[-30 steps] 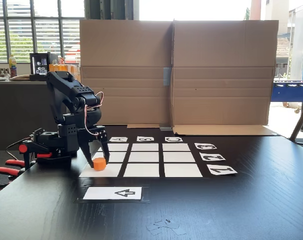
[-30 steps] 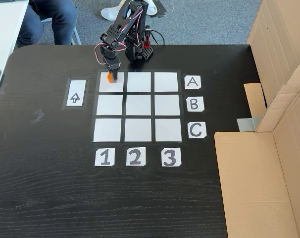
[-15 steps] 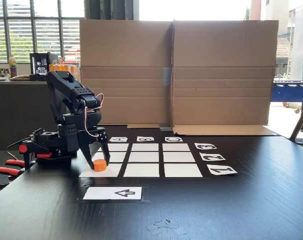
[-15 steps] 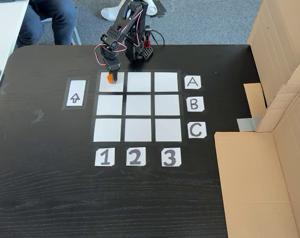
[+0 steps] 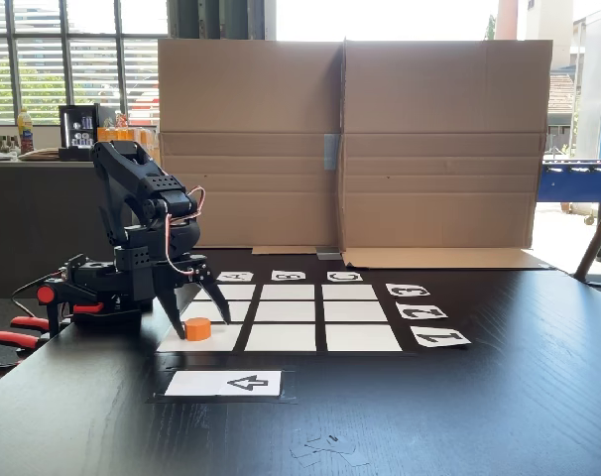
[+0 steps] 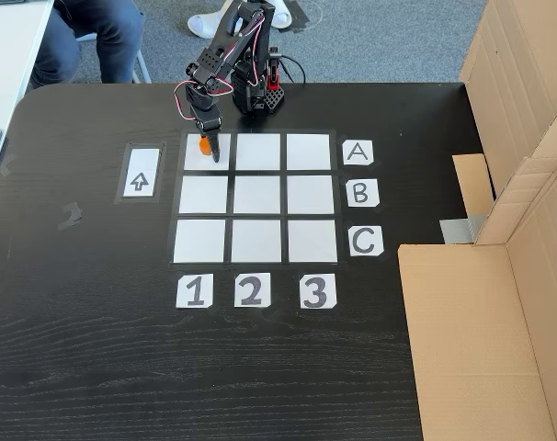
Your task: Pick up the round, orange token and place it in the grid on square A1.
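Token placement looks all but done, judging from how things lie. On the black table the grid of white cells sits between the letter and number labels, with a cardboard screen behind it in the low fixed view. Square A1, the corner cell next to the arrow card, carries the orange token, which stands flat on the paper. The gripper hangs low over that cell with its fingers spread apart, one on each side of the token and apparently clear of it. What seems left is for the arm to lift away. From above, the gripper covers part of the token, so its exact spot within the cell is hard to judge.
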You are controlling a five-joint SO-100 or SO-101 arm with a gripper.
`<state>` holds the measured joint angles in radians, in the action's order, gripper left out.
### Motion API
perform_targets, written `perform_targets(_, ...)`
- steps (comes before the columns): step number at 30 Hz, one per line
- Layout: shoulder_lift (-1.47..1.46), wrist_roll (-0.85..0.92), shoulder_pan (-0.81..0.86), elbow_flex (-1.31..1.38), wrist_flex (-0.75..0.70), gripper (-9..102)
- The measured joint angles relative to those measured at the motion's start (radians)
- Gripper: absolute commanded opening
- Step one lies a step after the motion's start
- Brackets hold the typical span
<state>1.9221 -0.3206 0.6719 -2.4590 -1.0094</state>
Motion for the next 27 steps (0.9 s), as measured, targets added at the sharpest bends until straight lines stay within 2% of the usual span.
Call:
perform_targets(15, 0.095, 0.0, 0.087, -0.005, 0.0, 39)
perform_targets(27, 0.305, 0.0, 0.123, 0.032, -0.008, 39)
